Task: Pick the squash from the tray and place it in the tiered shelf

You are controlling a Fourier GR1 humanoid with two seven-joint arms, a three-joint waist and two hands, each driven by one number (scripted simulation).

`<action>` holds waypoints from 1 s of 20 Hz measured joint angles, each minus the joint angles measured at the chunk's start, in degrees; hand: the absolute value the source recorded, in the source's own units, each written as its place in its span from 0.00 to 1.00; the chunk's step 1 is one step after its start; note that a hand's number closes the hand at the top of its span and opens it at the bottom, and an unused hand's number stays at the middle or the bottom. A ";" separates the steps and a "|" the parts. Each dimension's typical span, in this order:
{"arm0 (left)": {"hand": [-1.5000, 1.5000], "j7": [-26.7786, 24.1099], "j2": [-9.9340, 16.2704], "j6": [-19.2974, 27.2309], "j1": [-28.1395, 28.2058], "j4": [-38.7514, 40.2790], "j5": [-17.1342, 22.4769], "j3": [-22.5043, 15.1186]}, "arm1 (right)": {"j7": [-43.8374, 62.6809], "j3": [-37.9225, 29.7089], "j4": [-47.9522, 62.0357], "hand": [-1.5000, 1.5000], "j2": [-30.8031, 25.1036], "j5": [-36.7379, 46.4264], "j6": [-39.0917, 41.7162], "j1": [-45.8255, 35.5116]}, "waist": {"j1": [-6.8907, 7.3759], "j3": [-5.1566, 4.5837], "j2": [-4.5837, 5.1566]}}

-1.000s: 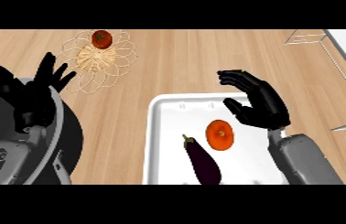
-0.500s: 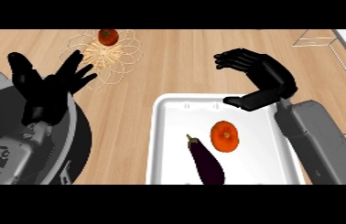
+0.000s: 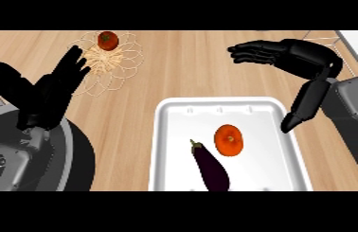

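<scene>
nearest, at six o'clock, a long glossy dark purple eggplant (image 3: pixel 211 168) lies lengthwise in a white rounded-rectangular tray (image 3: pixel 170 146), its thin stem end pointing toward eleven o'clock and its far end running off the lower edge. just beyond it, toward one o'clock, sits the round orange squash (image 3: pixel 229 139), smooth with a faint ridge down its middle, near the eggplant's stem but not clearly touching it. it rests on the tray's floor, right of centre. the tray has a raised smooth rim and lies on a pale wooden counter (image 3: pixel 185 65) with fine lengthwise grain.

at eight o'clock a curved dark grey body panel (image 3: pixel 49 165) fills the corner, and the black left hand (image 3: pixel 52 96) shows above it, fingers straight and close together, pointing toward one o'clock.

at three o'clock the black right hand (image 3: pixel 297 58) hangs past the tray's far right corner, wide open: fingers reach toward nine o'clock over bare counter, the thumb drops toward the tray's right rim. nothing lies between it and the squash.

farthest, at eleven o'clock, lies a thin tan wire piece of looping petal shapes (image 3: pixel 108 63), with a small red tomato (image 3: pixel 107 40) on it.
</scene>
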 measured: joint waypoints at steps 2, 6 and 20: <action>0.50 -1.97 -0.10 -0.38 0.37 0.92 -0.14 0.39 | 1.04 1.90 -3.11 0.00 -2.91 4.40 2.06 -2.52 | -0.35 -0.04 -0.15; 0.50 -5.10 -0.60 -0.63 1.34 1.86 -0.82 0.58 | 1.67 5.41 -11.97 0.00 -6.96 16.29 1.72 -6.61 | -0.85 0.01 -0.50; 0.50 -10.48 -1.73 -2.72 1.49 3.94 -1.32 2.55 | 10.86 19.38 -29.77 0.00 -2.00 43.51 -5.90 1.88 | -0.99 0.68 -0.58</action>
